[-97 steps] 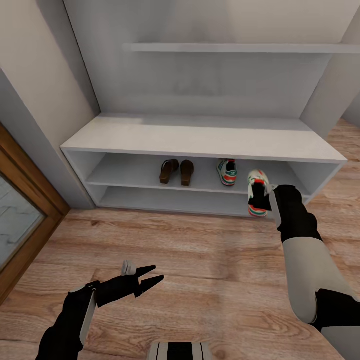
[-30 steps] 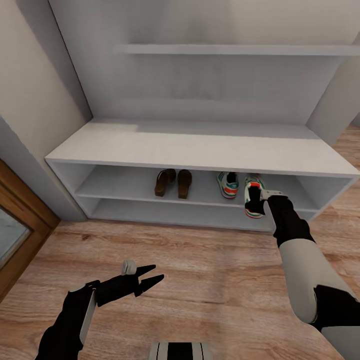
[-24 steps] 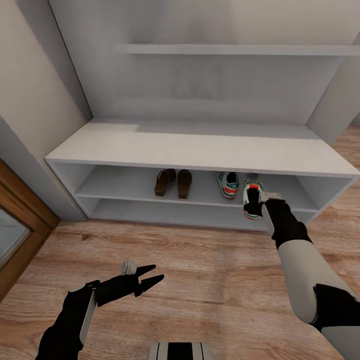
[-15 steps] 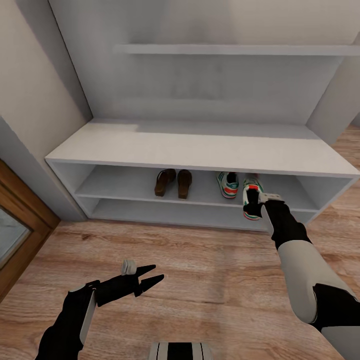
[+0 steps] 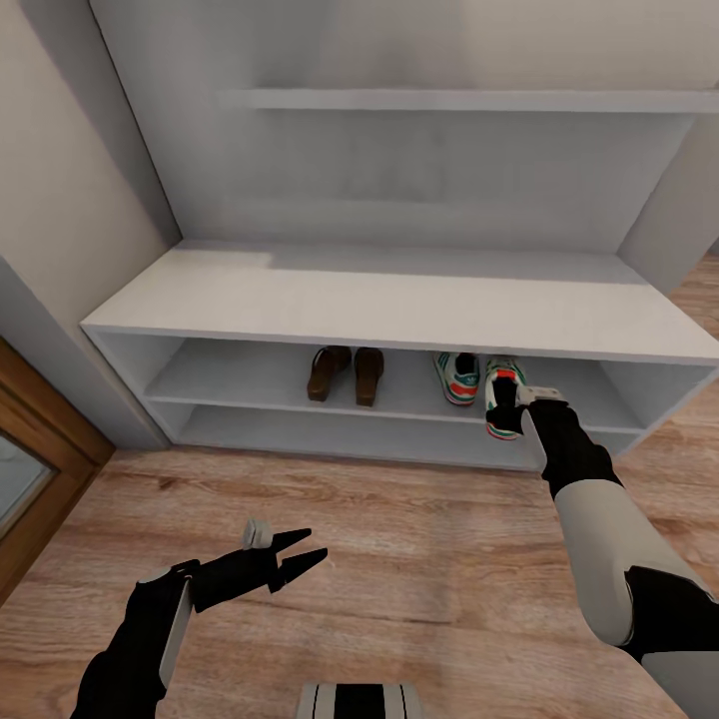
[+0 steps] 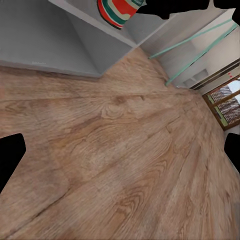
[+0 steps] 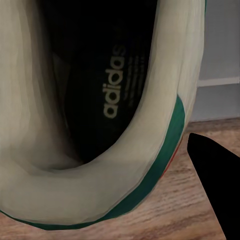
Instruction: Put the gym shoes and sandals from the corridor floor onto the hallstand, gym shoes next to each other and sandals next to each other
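Note:
The grey hallstand (image 5: 399, 300) has the two sandals (image 5: 347, 373) side by side on its upper open shelf. One gym shoe (image 5: 458, 376) stands to their right on the same shelf. My right gripper (image 5: 509, 397) is shut on the second gym shoe (image 5: 502, 371), right beside the first, with its heel over the shelf's front edge. In the right wrist view that shoe's dark insole (image 7: 110, 85) and white collar sit close to one black finger (image 7: 215, 185). My left gripper (image 5: 300, 559) hangs open over the corridor floor (image 5: 419, 539), holding nothing. The left wrist view catches the shoe's striped heel (image 6: 117, 11).
A grey wall shelf (image 5: 449, 100) runs above the bench. A wooden door frame (image 5: 40, 439) stands at the left. The lower shelf (image 5: 330, 429) holds nothing. Plank floor stretches between me and the rack.
My right gripper has carried the gym shoe up and forward from in front of the rack to the shelf beside the other shoe. The camera has shifted a little. The left arm has stayed put.

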Motion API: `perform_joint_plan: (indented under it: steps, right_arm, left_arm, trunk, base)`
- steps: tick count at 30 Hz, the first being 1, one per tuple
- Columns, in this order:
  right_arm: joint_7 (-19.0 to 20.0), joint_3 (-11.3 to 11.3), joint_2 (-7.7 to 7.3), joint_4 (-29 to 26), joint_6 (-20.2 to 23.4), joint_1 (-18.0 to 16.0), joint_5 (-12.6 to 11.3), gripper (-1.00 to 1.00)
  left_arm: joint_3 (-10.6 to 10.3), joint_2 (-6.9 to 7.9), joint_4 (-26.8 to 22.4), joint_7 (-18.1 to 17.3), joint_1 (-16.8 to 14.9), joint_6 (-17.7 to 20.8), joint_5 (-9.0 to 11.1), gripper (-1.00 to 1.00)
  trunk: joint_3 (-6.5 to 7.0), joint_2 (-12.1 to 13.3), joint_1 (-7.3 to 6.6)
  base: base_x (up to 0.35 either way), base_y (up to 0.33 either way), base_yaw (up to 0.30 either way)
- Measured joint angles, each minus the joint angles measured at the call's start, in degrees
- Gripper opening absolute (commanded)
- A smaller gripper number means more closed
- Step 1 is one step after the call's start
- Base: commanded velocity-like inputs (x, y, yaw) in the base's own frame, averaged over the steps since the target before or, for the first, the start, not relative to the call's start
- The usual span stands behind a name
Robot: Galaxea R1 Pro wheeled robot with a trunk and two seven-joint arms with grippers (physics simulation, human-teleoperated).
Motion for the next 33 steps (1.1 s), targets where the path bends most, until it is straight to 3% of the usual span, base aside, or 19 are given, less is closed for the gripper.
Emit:
perform_joint_plan:
  steps: [28,33]
  right_arm:
    - [0.0,0.0,-0.09,0.1,-0.1,0.0,0.0,-1.0]
    - [0.1,-0.1,-0.09,0.7,-2.4,0.0,-0.1,-1.0]
  left_arm:
    - [-0.2,-0.05,0.0,0.1,0.0,0.0,0.0,1.0]
    - [-0.2,-0.05,0.0,0.1,0.0,0.0,0.0,1.0]
  trunk:
    - [0.0,0.0,-0.01]
    - [0.0,0.0,0.0]
  base:
    - [0.1,-0.025,0.0]
    - [0.04,0.0,0.0]
